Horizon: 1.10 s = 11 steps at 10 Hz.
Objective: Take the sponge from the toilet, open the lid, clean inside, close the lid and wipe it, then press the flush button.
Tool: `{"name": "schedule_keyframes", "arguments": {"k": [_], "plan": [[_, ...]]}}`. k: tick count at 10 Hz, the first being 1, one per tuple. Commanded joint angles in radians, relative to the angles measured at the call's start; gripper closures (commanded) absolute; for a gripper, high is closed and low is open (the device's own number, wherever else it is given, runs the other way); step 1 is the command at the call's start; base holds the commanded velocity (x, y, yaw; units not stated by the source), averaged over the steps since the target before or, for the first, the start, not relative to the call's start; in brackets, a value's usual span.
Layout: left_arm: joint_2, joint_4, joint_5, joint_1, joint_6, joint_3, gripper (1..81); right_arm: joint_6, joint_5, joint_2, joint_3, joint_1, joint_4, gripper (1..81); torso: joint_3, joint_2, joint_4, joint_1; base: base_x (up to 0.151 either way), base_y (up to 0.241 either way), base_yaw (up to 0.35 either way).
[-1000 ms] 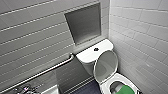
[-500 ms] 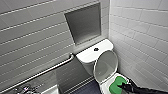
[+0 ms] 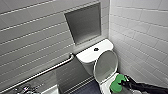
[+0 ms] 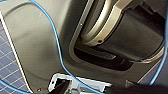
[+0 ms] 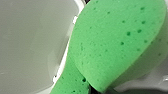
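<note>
Head view: one toilet (image 3: 88, 58) stands in the corner of grey-tiled walls, its one lid (image 3: 105, 65) raised and leaning back toward the tank. One flush button (image 3: 96, 49), dark and round, sits mid tank top. One sponge (image 3: 116, 84), bright green, sits over the bowl just in front of the lid's lower edge, at the tip of the right gripper (image 3: 123, 84), whose dark arm enters from the lower right; the jaws appear clamped on the sponge. Also noted: one grab bar (image 3: 50, 70) slanting along the left wall and one recessed niche (image 3: 85, 23) above the tank. Left wrist view: none of the above; instead the robot's own dark shell (image 4: 32, 37), one blue cable (image 4: 57, 41) looping across it, and a strip of dark tiled floor (image 4: 7, 63). The left gripper (image 4: 101, 89) sits at the frame edge; whether it is parted or closed cannot be told. Right wrist view: adds detail the head view lacks, namely the sponge (image 5: 117, 42) close up, pitted with pores and wavy-edged, next to glossy white ceramic (image 5: 30, 45).
</note>
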Motion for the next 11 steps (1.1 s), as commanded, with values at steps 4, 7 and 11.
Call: {"name": "schedule_keyframes", "arguments": {"k": [4, 7, 11], "plan": [[-0.019, -0.004, 0.098, 0.012, 0.001, -0.004, 1.0, 0.009, 0.057, -0.013, -0.075, 0.068, -0.016, 81.1, 0.000, 0.000, 0.000, 0.000, 0.000, 0.000, 0.000], [-0.014, 0.001, 0.098, 0.012, 0.001, -0.004, 1.0, 0.012, 0.143, -0.142, 0.066, 0.021, -0.015, 81.1, 0.000, 0.000, 0.000, 0.000, 0.000, 0.000, 0.000], [-0.012, 0.001, 0.098, 0.010, 0.001, -0.004, 1.0, 0.033, 0.240, -0.236, 0.142, -0.071, -0.010, 81.1, 0.000, 0.000, 0.000, 0.000, 0.000, 0.000, 0.000]]}}
